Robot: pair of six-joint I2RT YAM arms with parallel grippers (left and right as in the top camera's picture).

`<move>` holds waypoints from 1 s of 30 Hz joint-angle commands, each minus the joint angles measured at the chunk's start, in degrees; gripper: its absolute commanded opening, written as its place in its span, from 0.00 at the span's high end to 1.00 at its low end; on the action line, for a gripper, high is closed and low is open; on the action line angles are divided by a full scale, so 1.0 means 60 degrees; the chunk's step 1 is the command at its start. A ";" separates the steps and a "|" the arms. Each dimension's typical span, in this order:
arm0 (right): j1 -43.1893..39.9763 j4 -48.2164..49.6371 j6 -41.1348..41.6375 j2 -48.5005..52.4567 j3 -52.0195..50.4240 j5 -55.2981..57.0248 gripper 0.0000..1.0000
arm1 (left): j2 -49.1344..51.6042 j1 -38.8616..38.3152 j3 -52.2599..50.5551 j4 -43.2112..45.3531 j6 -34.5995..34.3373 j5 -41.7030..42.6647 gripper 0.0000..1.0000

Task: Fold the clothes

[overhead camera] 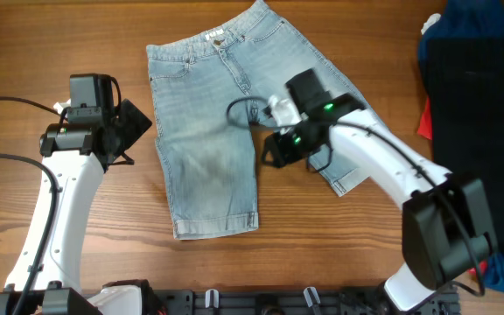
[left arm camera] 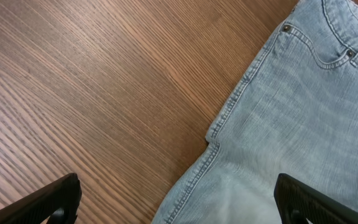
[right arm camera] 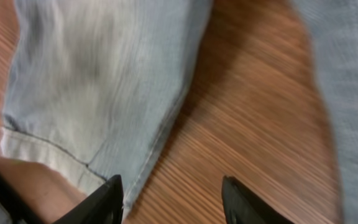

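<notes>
So, starting at the left edge of the table (overhead camera: 51, 35): the left gripper (overhead camera: 128, 131) hangs just beside the outer seam of the shorts (overhead camera: 208, 166), its fingers spread as wide as they go and nothing between them. From its own camera you see bare wood under one finger and denim under the other, so it sits right over that hem line without holding any of it.

The shorts lie in the middle of the table, front side up, waistband toward the far edge and cuffs toward the near edge where the arms stand. They are spread out nearly flat, the two legs splayed apart with a wedge of bare wood between them. I see creases in the left leg and a kink in its outer seam.

Over that wedge, just below the crotch, hovers the right gripper (overhead camera: 276, 154). Its wrist picture is blurred, but the fingers are plainly parted, with only wood and the inner edge of one leg beneath them; it grips nothing.

At the right edge sits a pile of dark clothes (overhead camera: 475, 87), well apart from the shorts.

As I judge it, the folding has not begun: pulling the left leg straight, bringing one leg over the other and doubling the length are all left.
</notes>
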 commanded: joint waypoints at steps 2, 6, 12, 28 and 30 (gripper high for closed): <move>0.1464 0.0605 0.1166 0.0127 -0.0739 0.1599 0.46 | 0.0047 0.0044 0.0091 0.0022 0.0149 0.0011 0.00; 0.2718 0.1045 0.2084 0.0266 -0.0951 0.2965 0.41 | 0.0047 0.0044 0.0091 0.0022 0.0149 0.0011 0.00; 0.3373 0.0900 0.2838 0.1140 -0.0951 0.3483 0.41 | 0.0047 0.0044 0.0091 0.0011 0.0149 0.0011 0.00; 0.3391 -0.2408 0.4499 -0.0477 -0.0856 0.2659 0.32 | 0.0047 0.0044 0.0091 0.0200 0.0157 0.0007 0.00; 0.3217 -0.2350 0.4499 -0.0648 -0.0670 0.2765 0.29 | 0.0047 0.0040 0.0091 0.0408 0.0430 0.0044 0.00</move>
